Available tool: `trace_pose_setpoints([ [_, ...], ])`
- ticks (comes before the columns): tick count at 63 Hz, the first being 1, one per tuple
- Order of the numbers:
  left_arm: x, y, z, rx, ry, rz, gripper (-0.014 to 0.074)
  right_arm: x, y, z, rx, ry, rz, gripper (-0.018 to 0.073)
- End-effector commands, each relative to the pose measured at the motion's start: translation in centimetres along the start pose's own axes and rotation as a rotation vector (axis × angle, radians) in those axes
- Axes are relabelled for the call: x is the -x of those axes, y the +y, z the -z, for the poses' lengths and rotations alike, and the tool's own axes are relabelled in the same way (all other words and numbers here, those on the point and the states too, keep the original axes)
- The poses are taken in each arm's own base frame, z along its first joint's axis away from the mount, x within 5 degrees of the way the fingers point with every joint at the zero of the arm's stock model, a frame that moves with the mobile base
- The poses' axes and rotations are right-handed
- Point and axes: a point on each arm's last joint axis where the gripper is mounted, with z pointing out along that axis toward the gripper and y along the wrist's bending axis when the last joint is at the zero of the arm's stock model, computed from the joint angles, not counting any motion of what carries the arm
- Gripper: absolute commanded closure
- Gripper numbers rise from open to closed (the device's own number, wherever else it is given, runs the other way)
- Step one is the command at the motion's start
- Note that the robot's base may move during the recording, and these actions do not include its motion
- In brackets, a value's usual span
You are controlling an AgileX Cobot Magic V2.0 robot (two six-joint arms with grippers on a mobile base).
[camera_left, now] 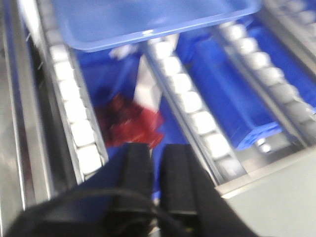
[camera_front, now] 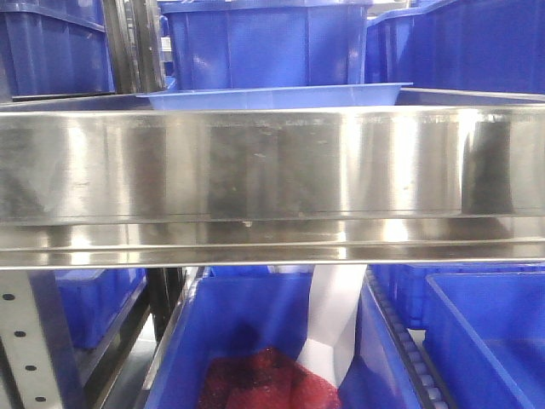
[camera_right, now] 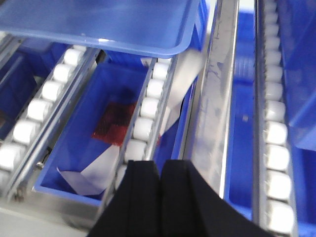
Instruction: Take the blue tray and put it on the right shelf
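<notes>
We see the blue tray (camera_front: pixel 272 96) lying flat on the shelf (camera_front: pixel 272 162), its flared rim just showing above the broad steel front lip, with its long axis running side to side along that lip. From both wrist views it rests across the white roller tracks (camera_right: pixel 148 106), ahead of and beyond each gripper rather than between any fingers. Our left gripper (camera_left: pixel 157 182) has its black fingers drawn together with only a thin slit between them, holding nothing; the tray (camera_left: pixel 148 19) sits well ahead of it and slightly to its right. Our right gripper (camera_right: pixel 159 192) is likewise pressed together and empty, with the tray (camera_right: pixel 103 22) ahead and to its left. Neither arm looks clearly nearer; the tray lies between their lines of approach. We judge the placing yet to come, since the tray still bears on the shelf and both hands are clear of it
</notes>
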Motion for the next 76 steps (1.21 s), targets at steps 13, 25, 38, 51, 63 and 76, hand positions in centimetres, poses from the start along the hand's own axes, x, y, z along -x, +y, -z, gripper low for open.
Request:
trace_pose_setpoints([
  [13, -6.6, 1.2, 4.7, -0.070, -0.303, -0.059, 0.0645, -7.3, -1.4, 3.6, 0.050, -0.267, 0.099, 0.0502],
  [25, -11.0, 2.2, 7.1, -0.090, -0.452, -0.091, 0.0645, -12.8, -2.4, 5.0, 0.079, -0.423, 0.095, 0.0502],
  [38, -13.7, 2.8, 9.4, -0.096, -0.565, -0.128, 0.0645, -16.1, -3.1, 6.9, 0.106, -0.628, 0.090, 0.0502],
  [51, -13.9, 2.8, 9.9, -0.103, -0.587, -0.124, 0.0645, -16.3, -3.1, 7.0, 0.107, -0.638, 0.089, 0.0503],
  [63, -13.9, 2.8, 9.9, -0.103, -0.587, -0.124, 0.0645, -16.3, -3.1, 7.0, 0.107, -0.637, 0.089, 0.0503],
  [76, -13.9, 2.7, 9.9, -0.118, -0.584, -0.104, 0.0645, -16.3, -3.1, 7.0, 0.107, -0.637, 0.089, 0.0503],
])
